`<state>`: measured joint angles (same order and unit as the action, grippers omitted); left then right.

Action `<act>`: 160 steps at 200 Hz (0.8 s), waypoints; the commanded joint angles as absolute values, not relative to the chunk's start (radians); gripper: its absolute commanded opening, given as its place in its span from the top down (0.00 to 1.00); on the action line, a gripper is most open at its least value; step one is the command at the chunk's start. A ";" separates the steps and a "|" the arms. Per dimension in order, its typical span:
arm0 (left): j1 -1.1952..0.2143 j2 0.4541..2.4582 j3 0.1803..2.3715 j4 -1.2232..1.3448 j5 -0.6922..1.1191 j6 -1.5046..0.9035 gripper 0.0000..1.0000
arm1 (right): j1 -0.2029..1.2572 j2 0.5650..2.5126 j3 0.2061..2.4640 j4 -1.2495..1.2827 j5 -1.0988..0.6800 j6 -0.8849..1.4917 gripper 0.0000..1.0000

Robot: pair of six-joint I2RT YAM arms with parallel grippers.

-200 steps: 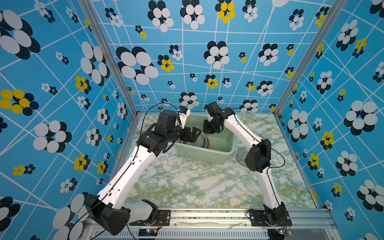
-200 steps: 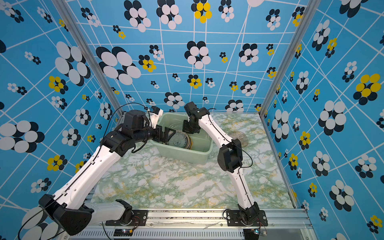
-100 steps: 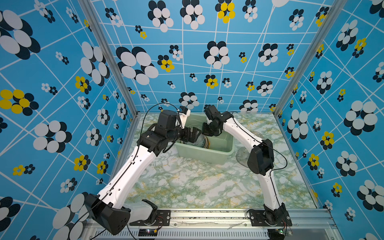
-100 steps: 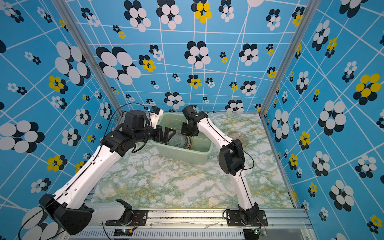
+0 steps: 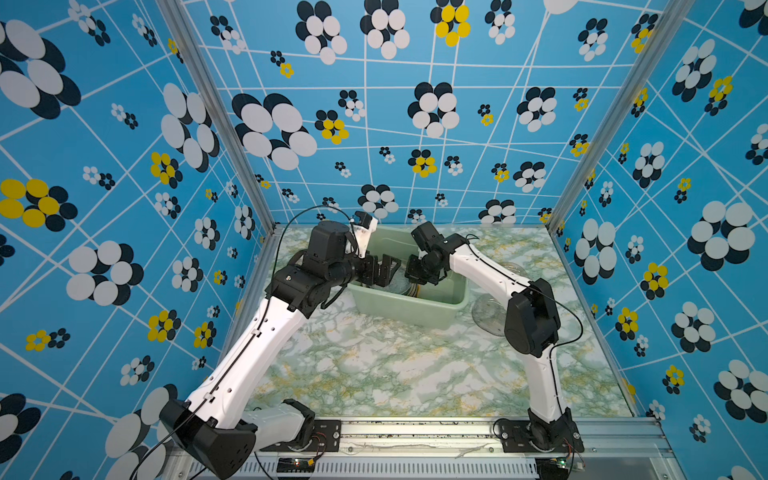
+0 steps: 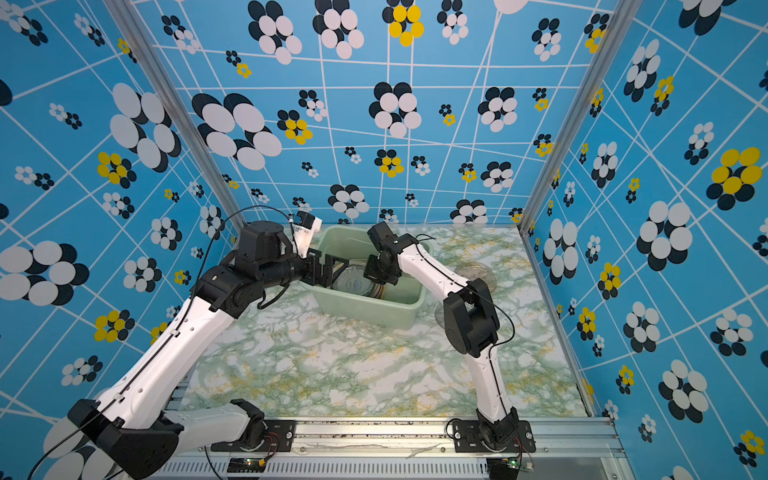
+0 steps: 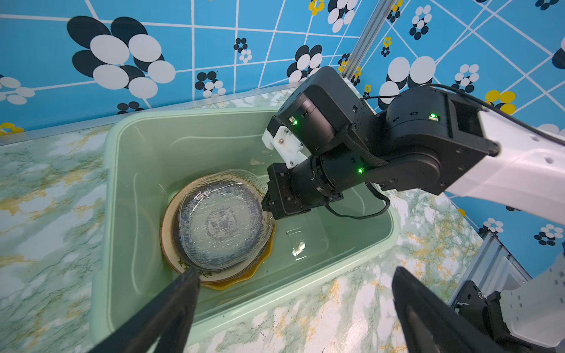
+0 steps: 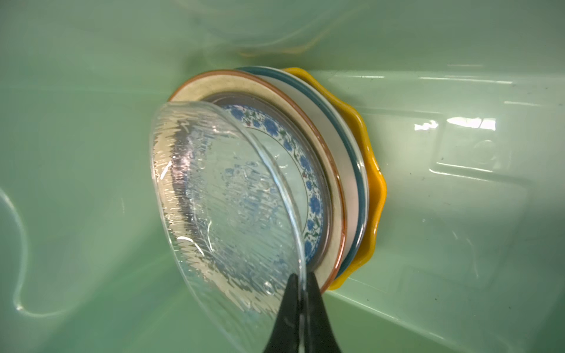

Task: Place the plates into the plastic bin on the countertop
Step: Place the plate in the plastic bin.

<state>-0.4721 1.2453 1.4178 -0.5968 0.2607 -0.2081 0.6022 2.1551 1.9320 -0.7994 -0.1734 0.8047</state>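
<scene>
While the right gripper (image 8: 301, 284) reaches down inside the bin (image 5: 415, 318), its two fingers are pressed onto the rim of a clear glass plate (image 8: 220, 198), pinching it between them. That plate lies over a stack on the bin's floor, tilted at an angle to the plates beneath it. Whether its far edge touches them cannot be told.

From the bottom up, the stack shows a yellow scalloped plate (image 8: 375, 189), a white plate with a dark rim (image 8: 351, 171), a cream plate (image 8: 334, 198) edged in brown, and a blue-and-white plate (image 8: 312, 201). In the left wrist view the stack sits close to the bin's long wall nearest the robot, with bare green floor beside it.

The left gripper (image 7: 295, 271) hovers above the bin's left end, its fingers spread wide and holding nothing.

In both top views the bin stands toward the back of the countertop (image 5: 374, 365), turned a little askew. A second clear glass plate (image 5: 487, 318) lies flat on the countertop just beside the bin's right end, partly hidden behind the right arm (image 5: 528, 320).
</scene>
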 commanded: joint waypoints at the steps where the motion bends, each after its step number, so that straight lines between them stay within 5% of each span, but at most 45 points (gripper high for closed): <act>1: -0.463 1.226 1.401 -0.592 0.250 -0.187 0.01 | 0.608 2.141 1.923 -0.775 -0.193 0.842 1.00; 109: -0.454 1.225 1.395 -0.603 0.243 -0.172 0.01 | 0.635 2.277 2.028 -0.790 -0.206 0.869 0.95; 160: -0.450 1.216 1.390 -0.606 0.239 -0.169 0.01 | 0.637 2.282 2.022 -0.791 -0.189 0.890 0.75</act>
